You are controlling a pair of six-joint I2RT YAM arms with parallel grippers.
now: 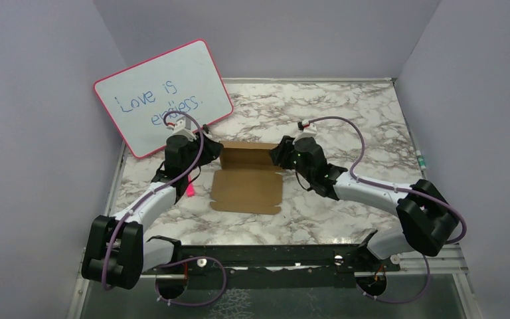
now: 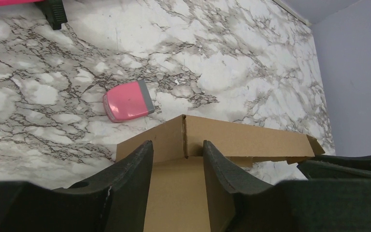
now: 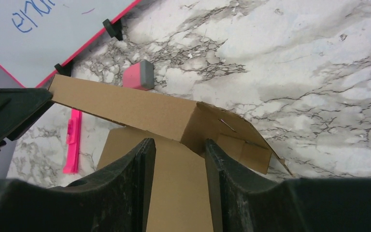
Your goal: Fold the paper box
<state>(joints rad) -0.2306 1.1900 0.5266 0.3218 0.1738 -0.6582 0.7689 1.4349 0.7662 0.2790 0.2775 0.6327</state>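
Top external shows the paper box [image 1: 247,189] at the centre of the marble bench [image 1: 345,119], its far flap raised between the left claw [image 1: 206,150] and the right claw [image 1: 281,154]. The claws' own bodies hide their fingers here. Both wrist views show the fingers apart, clamping nothing. Only the wrist views show a pink eraser [image 2: 127,100], at 11 o'clock from the flap corner. The whiteboard [image 1: 166,93] leans at 10 o'clock.

Marble table [image 1: 345,113]: paper box [image 1: 246,189] ctr, whiteboard [image 1: 163,96] far-left, pink eraser [image 2: 127,100], pink marker [image 3: 71,140].
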